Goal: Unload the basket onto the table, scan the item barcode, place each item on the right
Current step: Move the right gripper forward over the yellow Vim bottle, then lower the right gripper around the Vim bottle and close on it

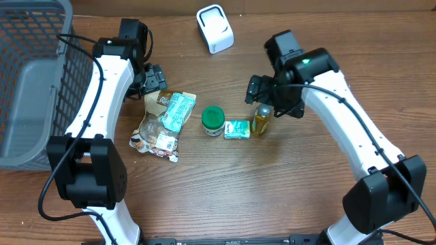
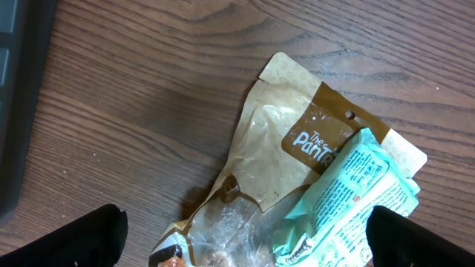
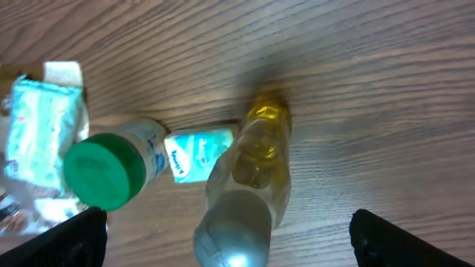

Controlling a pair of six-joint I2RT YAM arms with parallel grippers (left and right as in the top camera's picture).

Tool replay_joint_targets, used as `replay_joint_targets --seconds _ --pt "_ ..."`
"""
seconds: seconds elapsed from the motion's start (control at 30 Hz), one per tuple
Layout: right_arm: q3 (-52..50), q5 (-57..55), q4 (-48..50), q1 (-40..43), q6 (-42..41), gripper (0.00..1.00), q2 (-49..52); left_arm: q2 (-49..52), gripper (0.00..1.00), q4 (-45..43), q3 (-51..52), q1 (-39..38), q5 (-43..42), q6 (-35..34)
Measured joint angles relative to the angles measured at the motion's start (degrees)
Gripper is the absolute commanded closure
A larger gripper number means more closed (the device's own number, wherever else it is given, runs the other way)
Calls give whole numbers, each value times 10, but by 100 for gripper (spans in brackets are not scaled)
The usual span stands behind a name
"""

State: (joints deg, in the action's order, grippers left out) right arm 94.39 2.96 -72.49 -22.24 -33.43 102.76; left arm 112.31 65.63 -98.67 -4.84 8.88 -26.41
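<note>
Both tools are spread wide and hold nothing, and no item has yet been lifted toward the scanner. At far left, near the wire basket [image 1: 34, 82], the left tool [image 1: 151, 80] hangs over the top edge of a brown snack pouch [image 2: 274, 148]. The pouch lies flat on the counter [image 1: 306, 204] with a mint-green packet [image 1: 178, 110] overlapping it. A pinch there could catch both bags at once or slip off the slack, crinkled film, and the barcode could fold out of sight. Toward the middle, a green-capped jar [image 1: 213, 121], a small green box [image 1: 237, 129] and a bottle [image 3: 252, 170] of yellow liquid sit in a tight row, the box just beside the bottle. The bottle is tall and narrow, so a tool finger landing on one side first could tip it into its neighbours. Its smooth wall could also slide in a loose grip. As for position, the pouch lies directly beneath the left tool, its upper half between the fingers in the wrist view. The bottle stands directly beneath the right tool [image 1: 271, 101], its cap centred between the fingers. The white scanner [image 1: 214, 28] sits at the back of the counter between the two arms, well apart from every item. Which item is meant for scanning cannot be told.
</note>
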Motion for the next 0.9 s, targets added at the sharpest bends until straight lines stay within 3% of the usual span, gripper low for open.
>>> replay_joint_targets --seconds 0.9 --pt "-66 -62 58 -19 -52 0 0 0 0 0 0 0 0 0"
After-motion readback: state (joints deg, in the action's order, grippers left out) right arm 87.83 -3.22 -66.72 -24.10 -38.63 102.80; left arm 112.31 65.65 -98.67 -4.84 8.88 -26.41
